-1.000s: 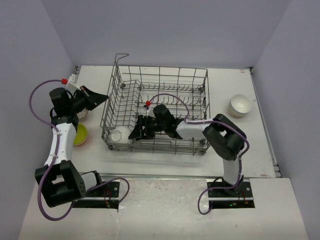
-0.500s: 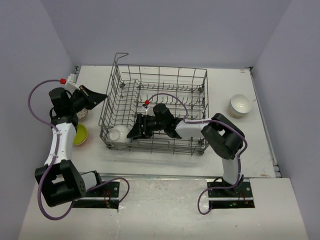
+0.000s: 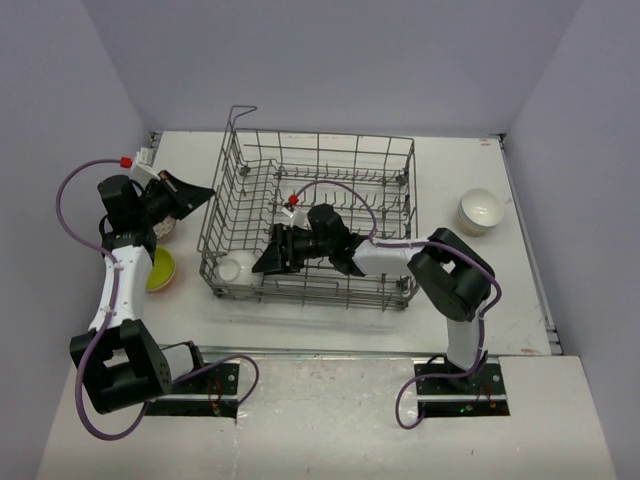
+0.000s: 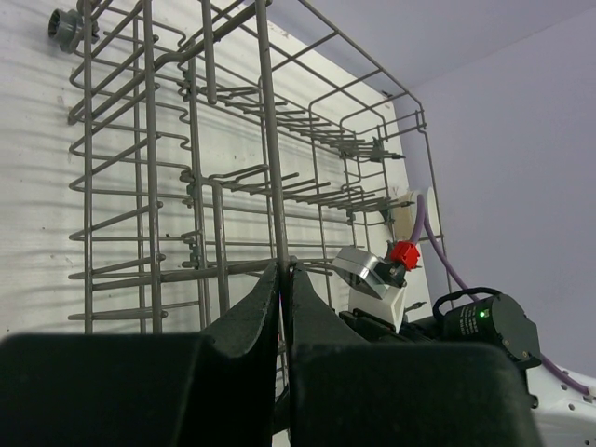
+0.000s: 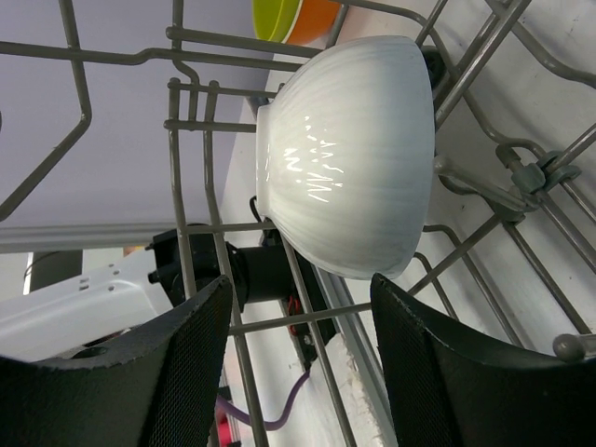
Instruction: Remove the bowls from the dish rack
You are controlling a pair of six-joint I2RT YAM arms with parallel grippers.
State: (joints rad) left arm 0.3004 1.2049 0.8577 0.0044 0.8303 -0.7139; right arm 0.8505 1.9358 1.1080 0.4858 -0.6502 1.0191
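The grey wire dish rack stands mid-table. My left gripper is shut on an upright wire of its left wall; in the left wrist view that wire runs between the closed fingertips of the gripper. A white ribbed bowl lies on its side in the rack's near left corner. My right gripper reaches inside the rack, open, just right of it. In the right wrist view the bowl sits just beyond the spread gripper, not between the fingers.
A white bowl stands on the table to the right of the rack. A yellow-green bowl sits left of the rack by the left arm, with another bowl partly hidden behind that arm. Rack tines surround the right gripper.
The right gripper has moved a little left, closer to the white bowl. The rack's left side and the bowl have shifted slightly left. The left gripper keeps its hold.
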